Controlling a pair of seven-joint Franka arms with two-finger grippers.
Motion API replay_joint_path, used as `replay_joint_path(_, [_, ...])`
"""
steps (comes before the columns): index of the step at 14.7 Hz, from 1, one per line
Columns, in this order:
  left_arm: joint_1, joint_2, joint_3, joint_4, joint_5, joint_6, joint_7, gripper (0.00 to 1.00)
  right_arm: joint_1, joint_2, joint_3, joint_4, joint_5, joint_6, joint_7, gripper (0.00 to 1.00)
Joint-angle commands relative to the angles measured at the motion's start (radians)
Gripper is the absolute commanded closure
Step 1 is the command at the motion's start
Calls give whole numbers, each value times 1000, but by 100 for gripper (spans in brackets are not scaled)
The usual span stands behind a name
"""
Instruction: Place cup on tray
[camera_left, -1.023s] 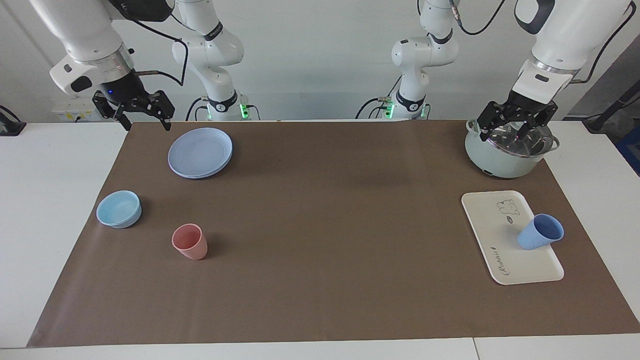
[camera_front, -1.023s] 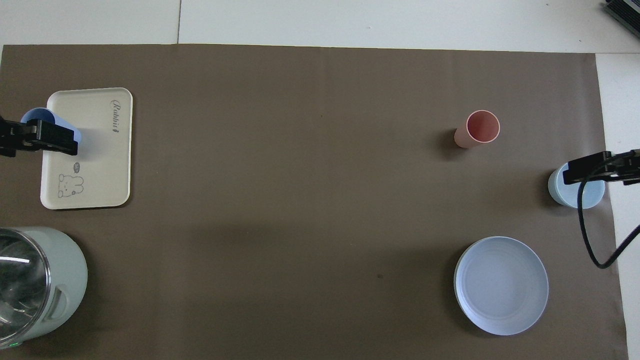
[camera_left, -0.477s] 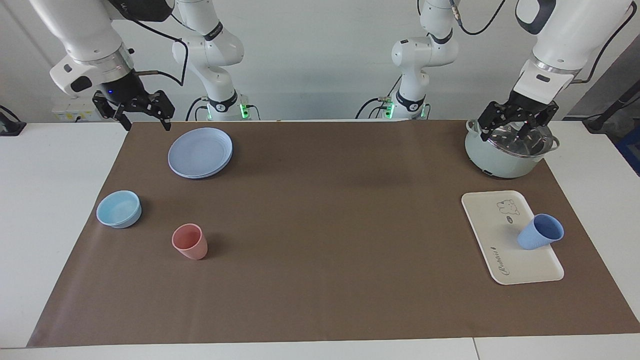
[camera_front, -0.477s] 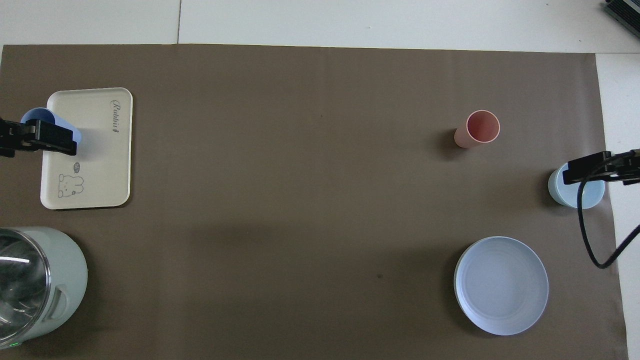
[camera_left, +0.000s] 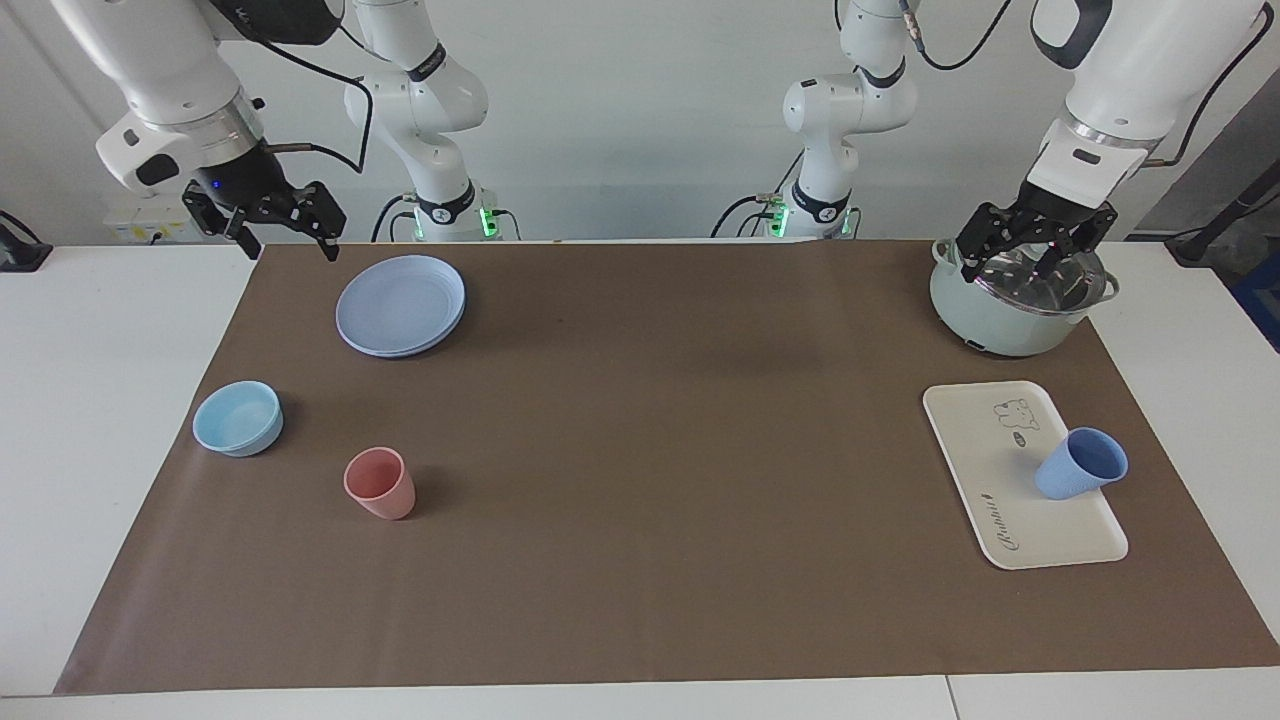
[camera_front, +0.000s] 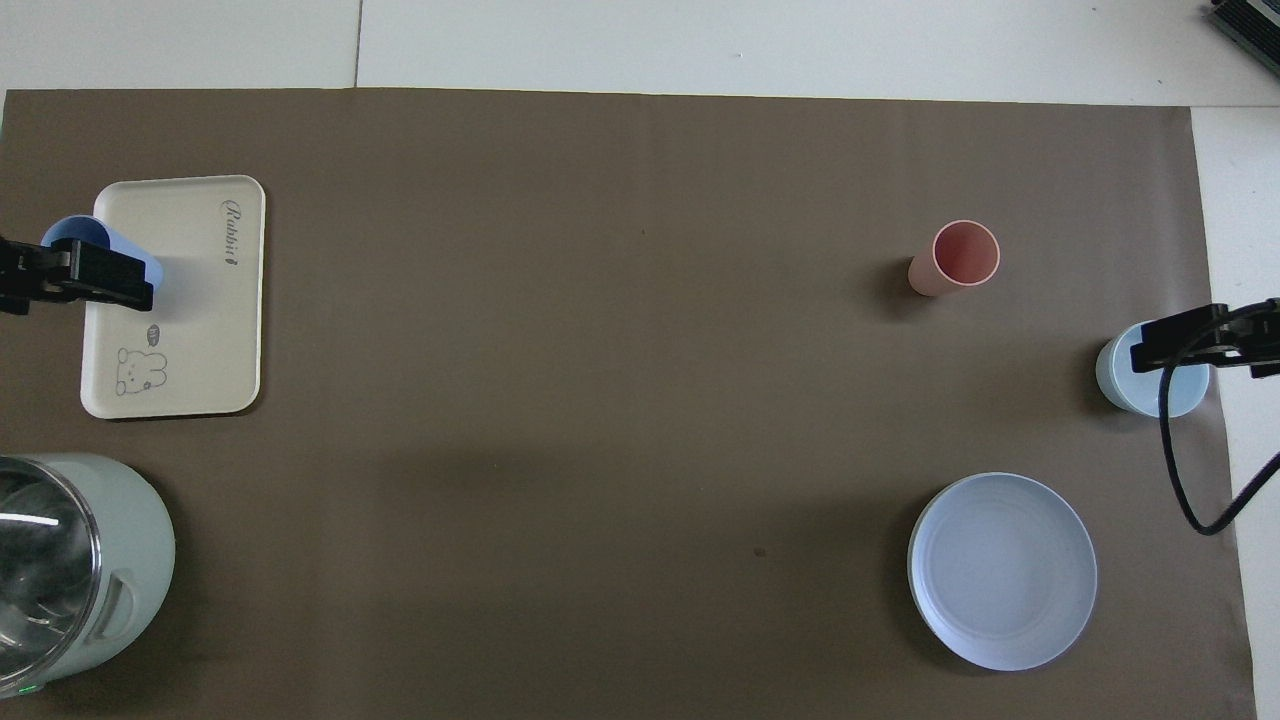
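Facing view: two white robot arms are standing at one long edge of a white bench (camera_left: 100, 420) that is carrying a brown mat (camera_left: 640, 500).
Cup: a small periwinkle-blue cup (camera_left: 1080, 464) is sitting on the tray, at the tray's edge toward the left arm's end of the bench; it is looking tilted, its mouth leaning outward over that edge, though the angle could be exaggerating this.
Tray: a flat cream tray (camera_left: 1000, 470) with a small cartoon animal and cursive lettering is lying on the mat at the left arm's end, farther from the robots than the pot.
Left gripper: the left gripper (camera_left: 1035, 255) is hanging in the air over the tray, fingers spread apart and grasping nothing.
Right gripper: the right gripper (camera_left: 283, 232) is hanging over the bowl at the right arm's end, also released and empty.
Pot: a pale green pot (camera_left: 1010, 300) with a shiny glass lid is standing close to the robots.
Plate: a round periwinkle plate (camera_left: 400, 305) is lying near the robots toward the right arm's end.
Bowl: a light-blue bowl (camera_left: 238, 418) is sitting at the mat's edge, farther from the robots than the plate.
Pink cup: a salmon-pink cup (camera_left: 380, 484) is standing upright near the bowl.
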Motion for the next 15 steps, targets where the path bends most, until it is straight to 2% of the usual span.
replay_joint_path(1, [5, -32, 1, -36, -7, 7, 11, 0, 41, -20, -43, -29, 2, 18, 31, 0])
replay_joint_path(2, [5, -32, 1, -36, -7, 7, 11, 0, 69, -20, -77, -31, 2, 18, 30, 0])
replay_joint_path(5, [8, -33, 2, -44, -7, 13, 12, 0, 49, -26, -82, -43, 5, 16, 26, 0])
replay_joint_path(7, [8, -33, 2, -44, -7, 16, 14, 0, 36, -28, -66, -46, 5, 16, 26, 0])
replay_joint_path(9, [8, -33, 2, -44, -7, 16, 15, 0, -14, -31, -10, -52, 7, 15, 26, 0])
replay_joint_path(15, [8, -33, 2, -44, -7, 18, 17, 0, 8, -37, -12, -58, 7, 7, 29, 0])
